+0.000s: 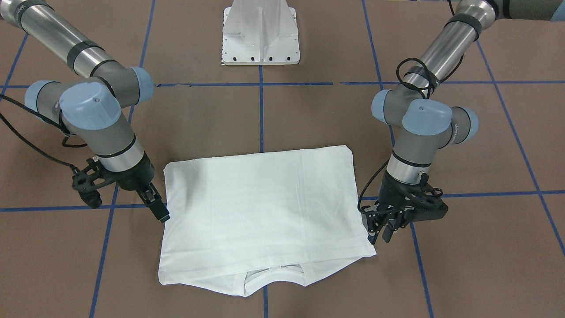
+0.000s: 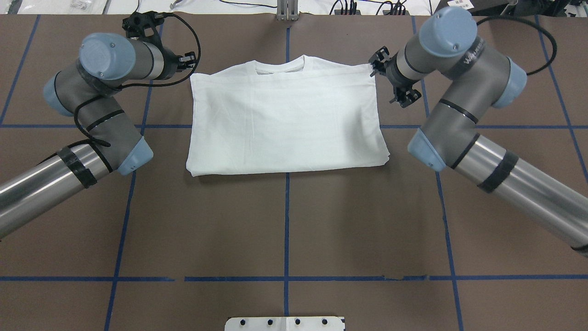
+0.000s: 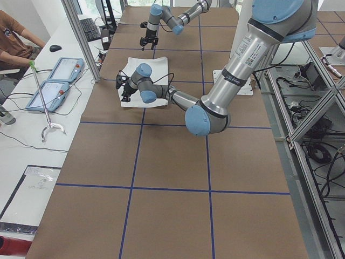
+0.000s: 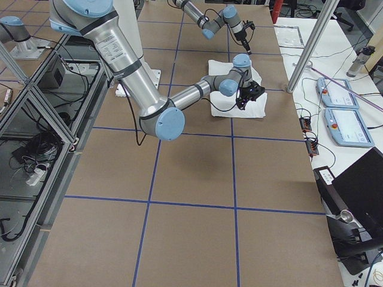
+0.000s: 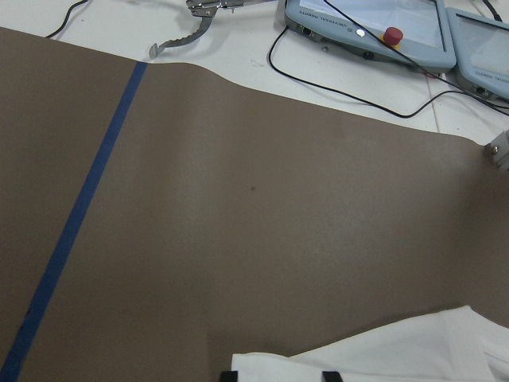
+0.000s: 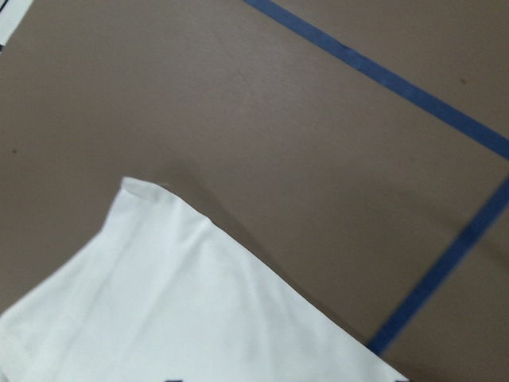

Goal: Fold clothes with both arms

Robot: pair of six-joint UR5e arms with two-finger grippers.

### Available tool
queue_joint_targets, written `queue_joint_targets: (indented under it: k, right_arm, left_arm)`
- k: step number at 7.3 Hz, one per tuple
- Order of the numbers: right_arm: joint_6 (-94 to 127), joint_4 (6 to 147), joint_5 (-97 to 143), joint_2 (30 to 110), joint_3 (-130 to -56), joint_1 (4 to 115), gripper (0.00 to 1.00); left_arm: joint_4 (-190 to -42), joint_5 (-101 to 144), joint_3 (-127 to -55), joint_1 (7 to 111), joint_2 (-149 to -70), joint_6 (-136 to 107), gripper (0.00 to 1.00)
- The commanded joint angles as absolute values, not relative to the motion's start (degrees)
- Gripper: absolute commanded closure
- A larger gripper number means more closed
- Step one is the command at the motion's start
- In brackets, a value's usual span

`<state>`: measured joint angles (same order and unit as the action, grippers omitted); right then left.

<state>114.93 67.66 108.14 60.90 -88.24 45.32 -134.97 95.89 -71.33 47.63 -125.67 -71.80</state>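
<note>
The white T-shirt (image 1: pixel 260 207) lies folded in half on the brown table, plain side up, with its collar (image 1: pixel 273 271) peeking out at the edge far from the robot's base. It also shows in the overhead view (image 2: pixel 285 119). My left gripper (image 1: pixel 382 234) hovers just outside the shirt's far corner, fingers apart and empty; the left wrist view shows the shirt's edge (image 5: pixel 398 354) below the fingertips. My right gripper (image 1: pixel 161 214) sits at the opposite side edge (image 2: pixel 374 69), open and holding nothing. The right wrist view shows a shirt corner (image 6: pixel 183 310) lying flat.
Blue tape lines (image 2: pixel 287 220) grid the table. The white pedestal base (image 1: pixel 260 33) stands behind the shirt. Teach pendants (image 5: pixel 374 24) and cables lie on the white bench beyond the table's far edge, where an operator (image 3: pixel 13 38) sits.
</note>
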Motion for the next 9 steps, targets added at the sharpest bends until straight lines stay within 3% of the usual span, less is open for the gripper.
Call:
queue_joint_targets:
  k: [1,5,6,7,8,9]
  right_arm:
    - [120.05,67.59,103.04,67.04,-94.99,39.58,0.07]
    - [120.94,67.76,101.60,68.46,-94.31,36.40,0.08]
    - [120.94,67.76,100.91,69.16,-94.31,35.60,0.13]
    - [120.94,67.76,100.90,69.17,-94.22,35.33,0.37]
    - [120.94,67.76,100.90,69.26,-94.39,35.42,0.99]
    - [120.94,67.76,100.90,69.17,-94.74,35.42,1.00]
  left_arm:
    - [-135.09,95.89,-71.37,47.64,-125.51,-71.81,0.54]
    - [-135.09,95.89,-71.37,47.55,-125.42,-71.81,0.54]
    - [-135.09,95.89,-71.37,47.64,-125.25,-71.81,0.54]
    - [-135.09,95.89,-71.37,47.64,-125.24,-71.81,0.54]
    - [-135.09,95.89,-71.45,47.55,-125.33,-71.81,0.54]
    - [-135.09,95.89,-71.46,47.64,-125.33,-71.81,0.54]
